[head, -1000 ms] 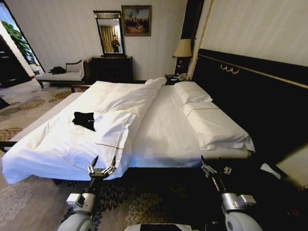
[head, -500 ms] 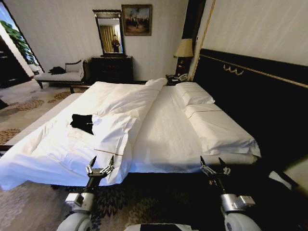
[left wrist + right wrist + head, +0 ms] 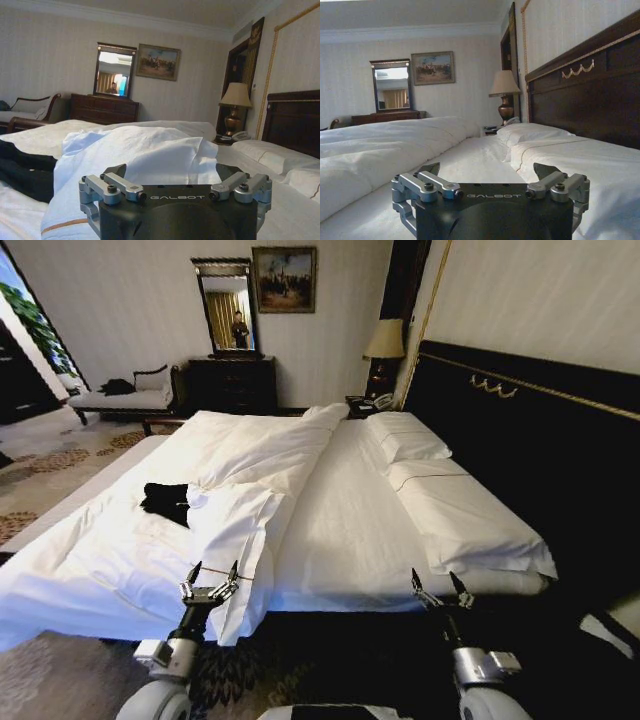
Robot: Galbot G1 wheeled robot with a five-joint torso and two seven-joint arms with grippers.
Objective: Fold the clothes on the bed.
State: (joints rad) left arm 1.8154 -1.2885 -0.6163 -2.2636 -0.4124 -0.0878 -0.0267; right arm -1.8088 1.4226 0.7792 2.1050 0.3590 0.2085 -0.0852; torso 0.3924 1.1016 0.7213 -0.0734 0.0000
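While both arms reach forward at the near edge of the bed (image 3: pixel 350 540), the left gripper (image 3: pixel 210 575) and right gripper (image 3: pixel 441 586) each hold their fingers spread apart, empty. Farther off, one black T-shirt (image 3: pixel 167 499) lies crumpled on the white duvet (image 3: pixel 250 455), left of the two pillows (image 3: pixel 405 435).

Bed and what lies on it

The bed (image 3: pixel 340 530), dark headboard toward 3 o'clock, carries a rumpled white duvet (image 3: pixel 240 500) folded over its 9 o'clock half, white pillows (image 3: pixel 440 490) along the headboard, and a small black T-shirt (image 3: pixel 166 500) on the duvet at 9 o'clock.
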